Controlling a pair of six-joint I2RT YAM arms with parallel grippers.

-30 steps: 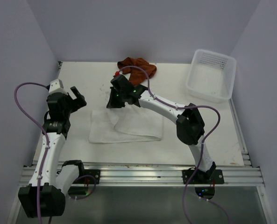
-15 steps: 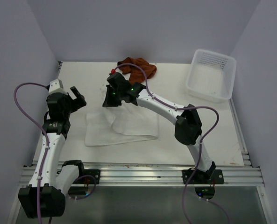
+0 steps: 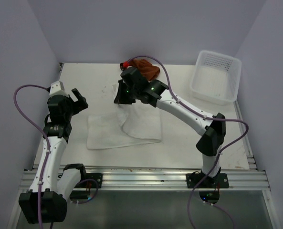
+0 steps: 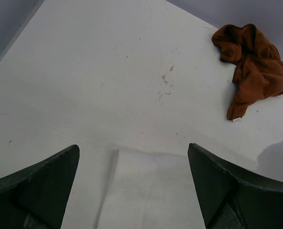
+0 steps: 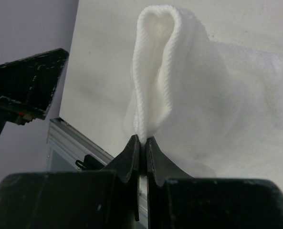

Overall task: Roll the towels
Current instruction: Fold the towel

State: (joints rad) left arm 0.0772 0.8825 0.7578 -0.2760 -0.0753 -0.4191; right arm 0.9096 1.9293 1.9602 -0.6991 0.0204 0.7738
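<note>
From above, the white towel [image 3: 127, 128] lies mostly flat in the middle of the table [image 3: 189, 138]. Its far edge is lifted where the right gripper [image 3: 120, 98] has it pinched. The left gripper [image 3: 79, 101] hangs released at the left, just off the towel's left edge and touching nothing. The rust-brown towel [image 3: 146, 67] sits crumpled at the far edge, close behind the right wrist. The basket [image 3: 217, 56] is at the far right, well apart.

On the left wrist view, the left gripper [image 4: 131, 148] has its jaws spread wide over bare table. A corner of the white towel [image 4: 131, 191] lies between them and the rust-brown towel [image 4: 251, 67] lies far right.

On the right wrist view, the right gripper [image 5: 142, 140] is clenched on a thin fold of the white towel [image 5: 179, 95], which rises in a narrow loop from the fingertips.

The bite looks shallow, so the fold could slip out under a tug. Nothing pins the near part, so pulling may drag the whole cloth or bunch it rather than roll it. The right arm's cable runs close over the rust-brown towel and might snag it.
</note>
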